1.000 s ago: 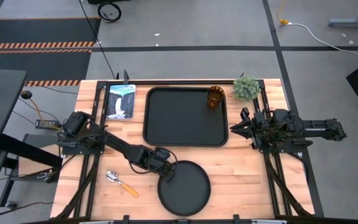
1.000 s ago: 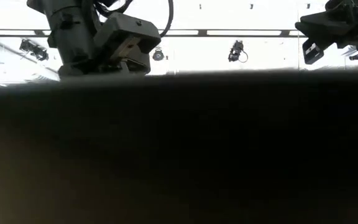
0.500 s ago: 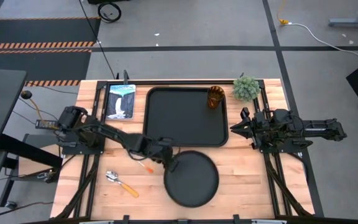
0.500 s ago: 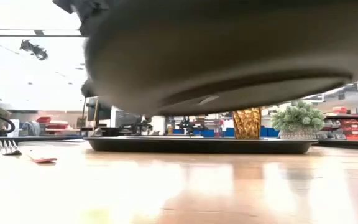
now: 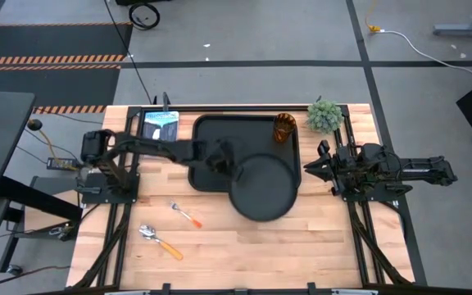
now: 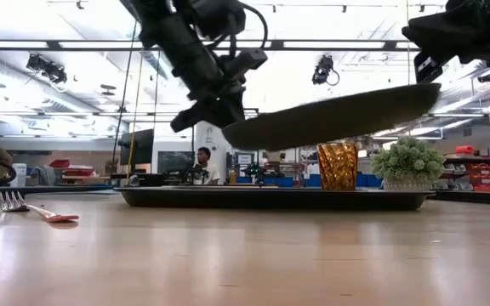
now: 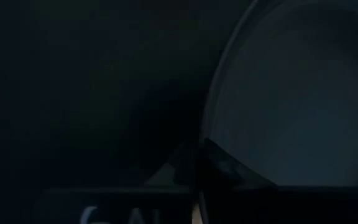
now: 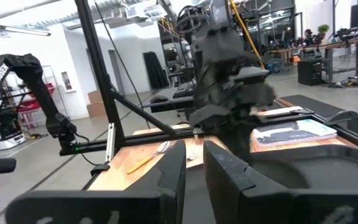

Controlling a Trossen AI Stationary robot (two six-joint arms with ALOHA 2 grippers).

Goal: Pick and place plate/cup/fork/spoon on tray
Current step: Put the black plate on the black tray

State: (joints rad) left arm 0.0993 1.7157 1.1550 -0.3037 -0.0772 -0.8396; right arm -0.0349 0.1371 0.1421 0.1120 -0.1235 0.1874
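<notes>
Pinching the plate (image 5: 260, 188) by its near rim, left gripper (image 5: 229, 166) has it lifted and tilted. Plate hangs out past the fingers, partly over the tray (image 5: 211, 147), overhanging its front edge. Cup (image 5: 284, 128) sits beyond. Right gripper (image 5: 316, 168) waits nearby, fingers slightly apart.

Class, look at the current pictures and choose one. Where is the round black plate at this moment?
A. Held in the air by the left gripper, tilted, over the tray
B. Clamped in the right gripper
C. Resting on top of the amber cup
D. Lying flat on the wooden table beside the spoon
A: the low view shows the plate tilted and clear of the tray, gripped at its edge by the left gripper.
</notes>
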